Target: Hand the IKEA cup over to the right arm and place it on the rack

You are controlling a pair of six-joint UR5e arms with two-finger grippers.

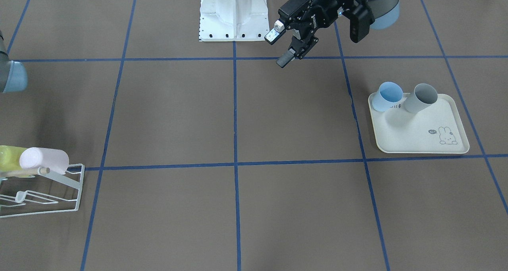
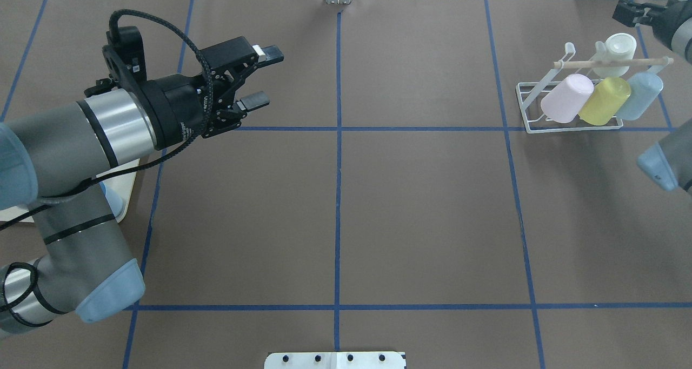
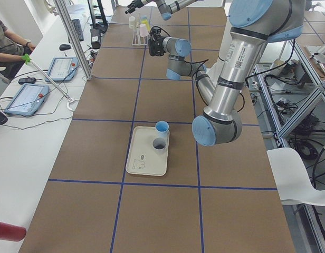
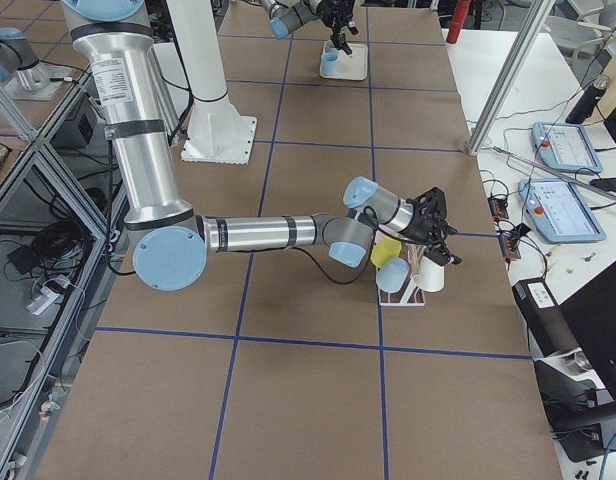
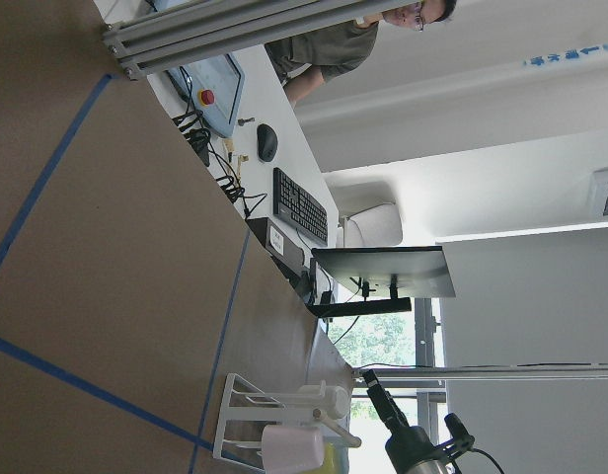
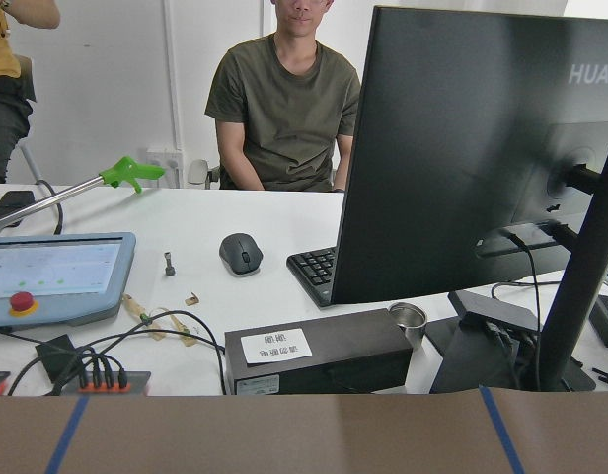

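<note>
On tray [image 1: 416, 138], blue cup [image 1: 388, 97], grey cup [image 1: 421, 98], perhaps four on rack [image 2: 605, 62], left pincer [image 2: 267, 77] gaping empty, right pincer [image 4: 438, 240] unclear

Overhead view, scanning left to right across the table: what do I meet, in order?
left gripper → pink cup → yellow cup → pale blue cup; all three cups sit on the rack.

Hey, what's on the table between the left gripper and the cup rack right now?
Nothing. In the overhead view, only bare brown table crossed by blue tape lines lies between the open left gripper and the rack.
</note>
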